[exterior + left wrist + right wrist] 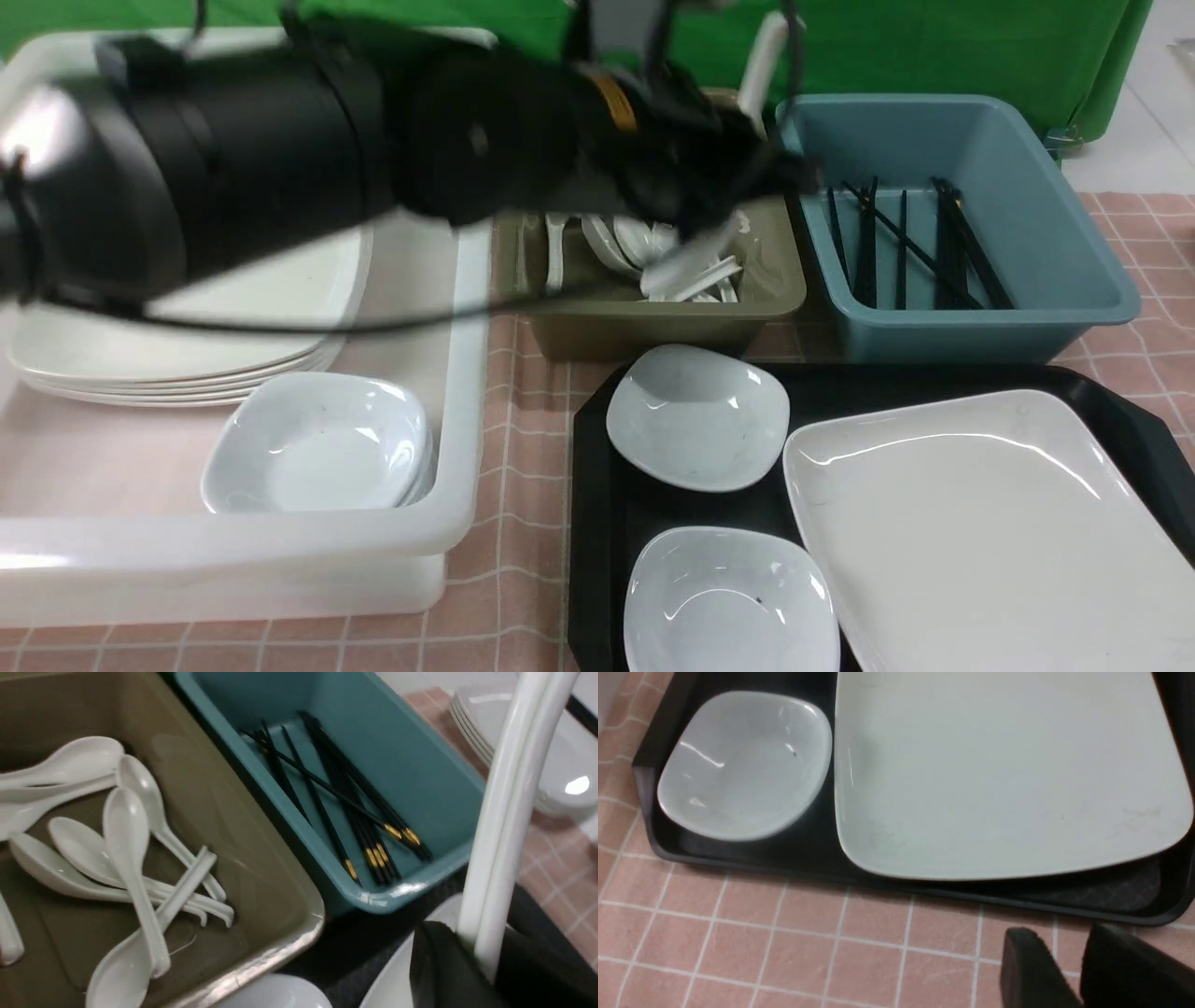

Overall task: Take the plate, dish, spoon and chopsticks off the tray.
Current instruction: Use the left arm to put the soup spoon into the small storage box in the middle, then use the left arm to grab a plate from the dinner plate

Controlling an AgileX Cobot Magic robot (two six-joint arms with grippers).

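**Colleague:** Where's the spoon, and why is it held up like that?

**Me:** I have the glossy white Chinese-style soup spoon (509, 812) clamped partway along its handle in my left end effector (483, 956), with the handle standing up out of the black pads and the bowl hanging below. Held that way, it clears the bin rims. It is off the tray, and in the front view it stands about where the olive plastic bin (261, 826) meets the teal-blue plastic bin (411, 765). The olive one holds the other white spoons (126, 858), so I judge it belongs there.

**Colleague:** And the right arm?

**Me:** My right end effector (1064, 942) is empty, its two fingers a little apart. It hovers over the pink checked tabletop (784, 952), just beside the near rim of the large black rectangular plastic tray (784, 870). There it is clear of the left arm and close to the next pick. The large glossy white rounded-rectangular plate (994, 765) fills most of the tray. A small pale bluish-white dish (742, 765) sits beside it, and a second dish (695, 415) sits farther back.

**Colleague:** Chopsticks?

**Me:** I see none on the tray. Thin black chopsticks (896, 247) lie in the blue bin.
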